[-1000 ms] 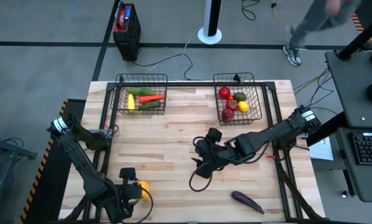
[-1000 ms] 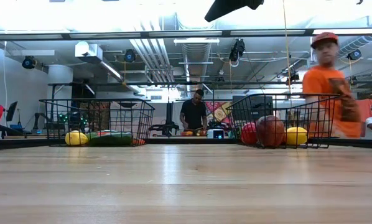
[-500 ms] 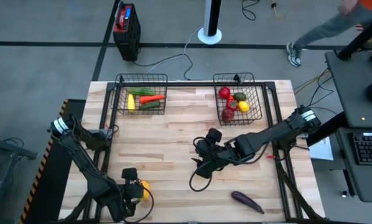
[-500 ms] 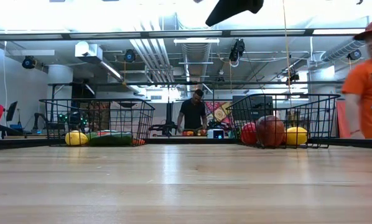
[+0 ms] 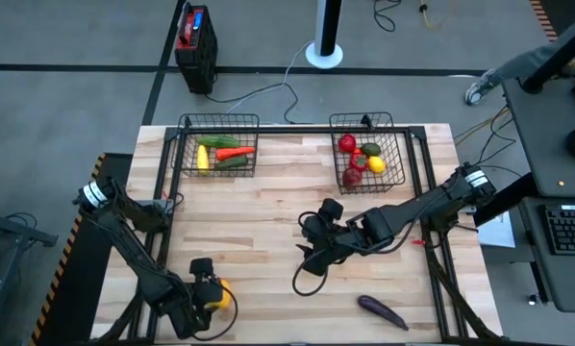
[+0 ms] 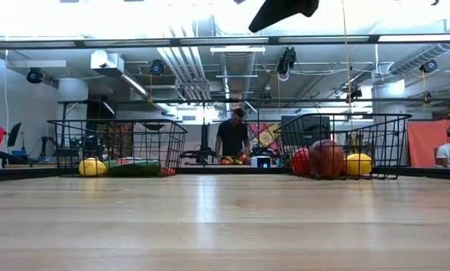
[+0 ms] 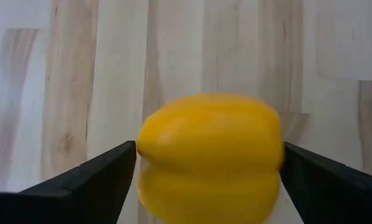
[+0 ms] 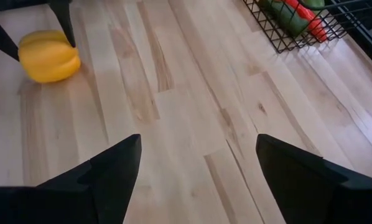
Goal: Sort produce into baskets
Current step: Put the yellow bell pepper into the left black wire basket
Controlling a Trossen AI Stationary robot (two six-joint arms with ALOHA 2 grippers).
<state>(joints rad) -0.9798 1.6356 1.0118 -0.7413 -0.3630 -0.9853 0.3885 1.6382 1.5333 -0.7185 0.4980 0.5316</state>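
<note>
A yellow pepper lies on the table near its front left corner. My left gripper is open and points steeply down, with one finger on each side of the pepper. Over the table's middle my right gripper hangs open with nothing between its fingers. A purple eggplant lies at the front right. Two black wire baskets stand at the far edge. The left one holds a yellow piece, a carrot and green cucumbers. The right one holds red tomatoes, a green piece and a lemon. My left gripper comes at the yellow pepper from above, slanting. Its fingertips stand close beside the pepper's two sides. I cannot tell whether they touch it. The pepper rests on the table.
A red-and-black box and a white pole base stand on the floor beyond the far edge. Bare wood lies between the baskets and the grippers. A person shows far behind the table in the low view.
My left gripper has sunk toward the yellow pepper and stayed open. The pepper has not moved. A person in an orange shirt has walked out of the low view at the right.
</note>
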